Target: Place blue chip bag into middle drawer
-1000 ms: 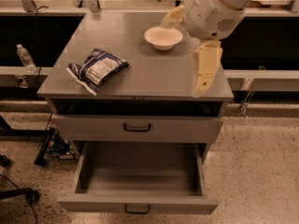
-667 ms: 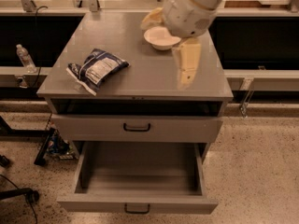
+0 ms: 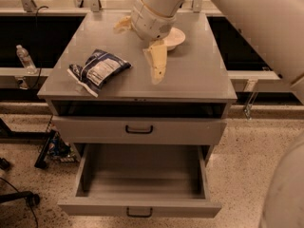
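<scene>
- Gripper [image 3: 136, 55] hangs over mid-table [image 3: 199, 80], fingers spread wide, holding nothing
- Bag [image 3: 99, 70] lies flat to the view's left of it, near but apart, by the front-left edge
- Bag's long axis slants near-left to far-right; the jaws would likely need to close across its narrow width
- Drawer [image 3: 142, 184] stands open below, under the shut upper front [image 3: 137, 129]
</scene>
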Controlling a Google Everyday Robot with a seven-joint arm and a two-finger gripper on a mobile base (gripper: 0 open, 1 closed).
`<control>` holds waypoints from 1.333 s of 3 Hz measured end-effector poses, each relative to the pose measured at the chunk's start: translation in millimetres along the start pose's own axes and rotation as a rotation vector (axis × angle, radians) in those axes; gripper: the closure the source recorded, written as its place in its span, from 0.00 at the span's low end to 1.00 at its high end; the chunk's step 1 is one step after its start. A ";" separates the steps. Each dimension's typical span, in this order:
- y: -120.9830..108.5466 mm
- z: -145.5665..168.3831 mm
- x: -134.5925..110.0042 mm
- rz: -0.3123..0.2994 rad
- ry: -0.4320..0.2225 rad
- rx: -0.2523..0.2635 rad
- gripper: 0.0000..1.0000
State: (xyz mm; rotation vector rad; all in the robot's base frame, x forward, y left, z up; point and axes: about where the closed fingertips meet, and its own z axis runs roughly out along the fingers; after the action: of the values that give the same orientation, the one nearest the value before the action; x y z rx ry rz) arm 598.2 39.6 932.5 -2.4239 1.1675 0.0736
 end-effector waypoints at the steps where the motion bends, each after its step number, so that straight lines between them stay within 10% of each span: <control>1: -24.6 25.1 -6.1 -0.030 -0.004 0.014 0.00; 2: -68.2 80.8 -18.5 -0.063 -0.009 0.044 0.00; 4: -75.9 89.2 -16.0 -0.078 0.013 0.053 0.00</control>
State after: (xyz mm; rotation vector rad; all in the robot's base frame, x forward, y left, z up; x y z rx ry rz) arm 657.9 129.4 884.1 -2.4232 1.0661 0.0034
